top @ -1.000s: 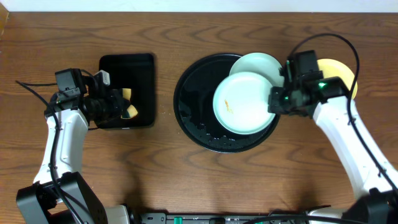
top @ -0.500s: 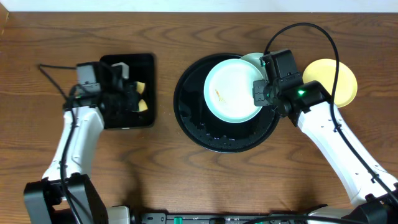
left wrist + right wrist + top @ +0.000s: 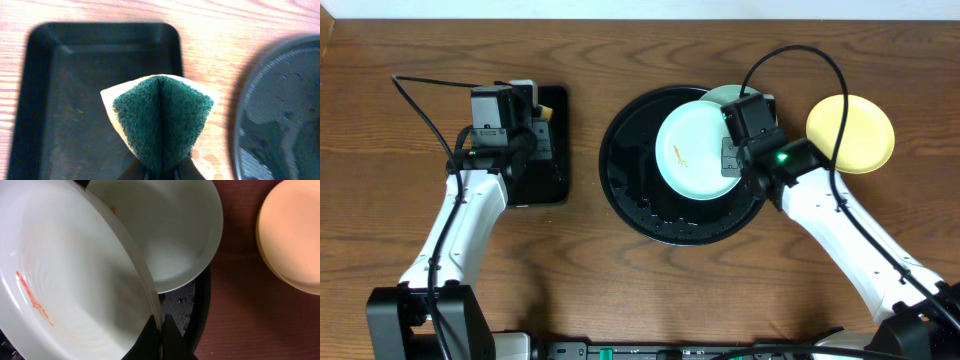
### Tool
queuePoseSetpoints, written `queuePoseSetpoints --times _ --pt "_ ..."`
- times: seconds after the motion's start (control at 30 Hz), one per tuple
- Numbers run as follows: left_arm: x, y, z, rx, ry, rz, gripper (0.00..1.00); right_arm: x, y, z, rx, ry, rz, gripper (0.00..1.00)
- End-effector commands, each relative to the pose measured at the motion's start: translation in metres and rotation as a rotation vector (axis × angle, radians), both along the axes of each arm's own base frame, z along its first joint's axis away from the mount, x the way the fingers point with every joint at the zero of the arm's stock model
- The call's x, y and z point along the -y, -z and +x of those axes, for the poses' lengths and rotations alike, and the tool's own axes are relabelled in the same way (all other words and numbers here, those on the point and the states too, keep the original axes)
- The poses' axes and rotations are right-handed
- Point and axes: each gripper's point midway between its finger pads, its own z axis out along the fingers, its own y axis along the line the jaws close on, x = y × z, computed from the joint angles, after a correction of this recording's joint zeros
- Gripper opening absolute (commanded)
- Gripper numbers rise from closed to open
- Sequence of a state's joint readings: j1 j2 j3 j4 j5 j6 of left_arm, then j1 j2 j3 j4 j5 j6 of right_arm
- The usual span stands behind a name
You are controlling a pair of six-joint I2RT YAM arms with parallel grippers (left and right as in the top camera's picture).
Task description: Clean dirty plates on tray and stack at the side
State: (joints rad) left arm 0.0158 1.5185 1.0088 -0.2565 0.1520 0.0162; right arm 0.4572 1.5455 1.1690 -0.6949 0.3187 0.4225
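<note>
My right gripper (image 3: 730,152) is shut on the rim of a mint-blue plate (image 3: 692,148) with an orange smear, holding it tilted over the round black tray (image 3: 630,190); the plate fills the left of the right wrist view (image 3: 65,280). A second mint-blue plate (image 3: 165,235) lies behind it on the tray's far right (image 3: 740,95). The pale yellow plate (image 3: 850,133) rests on the wood to the right (image 3: 295,235). My left gripper (image 3: 525,135) is shut on a folded green-and-yellow sponge (image 3: 160,120) above the rectangular tray's right edge.
The small rectangular black tray (image 3: 520,190) sits at the left (image 3: 75,90). Water drops lie on the round tray's surface (image 3: 280,125). Bare wood-grain tabletop (image 3: 820,290) surrounds both trays. Cables arc over both arms.
My left gripper has moved the sponge toward the far side of the rectangular tray. My right gripper has shifted the held plate slightly left and away from me over the round tray.
</note>
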Motion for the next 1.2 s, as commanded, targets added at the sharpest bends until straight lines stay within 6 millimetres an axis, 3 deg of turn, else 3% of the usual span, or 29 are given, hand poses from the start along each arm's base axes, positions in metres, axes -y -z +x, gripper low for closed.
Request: queuePoseSetpoints --times 0.0,0.23,0.4,0.43,0.5,0.53,0.6,0.9,1.17 --pt "-0.012 -0.004 0.003 0.015 -0.038 0.057 0.08 0.000 -0.001 0.001 0.042 0.049 -0.028 0.01" --pt "-0.011 0.016 -0.003 -0.056 -0.038 0.055 0.08 -0.006 -0.001 0.001 0.046 0.035 -0.022 0.01" --pt "-0.016 0.062 -0.004 -0.163 -0.052 0.077 0.08 -0.005 -0.001 0.000 0.043 0.035 -0.023 0.01" --pt "-0.019 0.067 -0.004 -0.175 -0.060 0.090 0.17 -0.005 -0.001 0.000 0.042 0.034 -0.024 0.01" --pt "-0.027 0.075 -0.004 -0.191 -0.088 0.128 0.56 -0.005 -0.001 0.000 0.042 0.034 -0.024 0.01" --pt "-0.031 0.077 -0.004 -0.194 -0.100 0.146 0.65 -0.005 -0.001 0.000 0.042 0.034 -0.024 0.01" --pt "-0.033 0.076 -0.003 -0.189 -0.108 0.156 0.72 -0.005 -0.001 0.000 0.042 0.034 -0.024 0.01" --pt "-0.032 0.084 -0.017 -0.254 -0.145 0.128 0.75 -0.005 0.000 0.000 0.040 0.034 -0.025 0.01" --pt "-0.030 0.109 -0.043 -0.328 -0.163 0.109 0.75 -0.005 0.000 -0.001 0.039 0.034 -0.026 0.01"
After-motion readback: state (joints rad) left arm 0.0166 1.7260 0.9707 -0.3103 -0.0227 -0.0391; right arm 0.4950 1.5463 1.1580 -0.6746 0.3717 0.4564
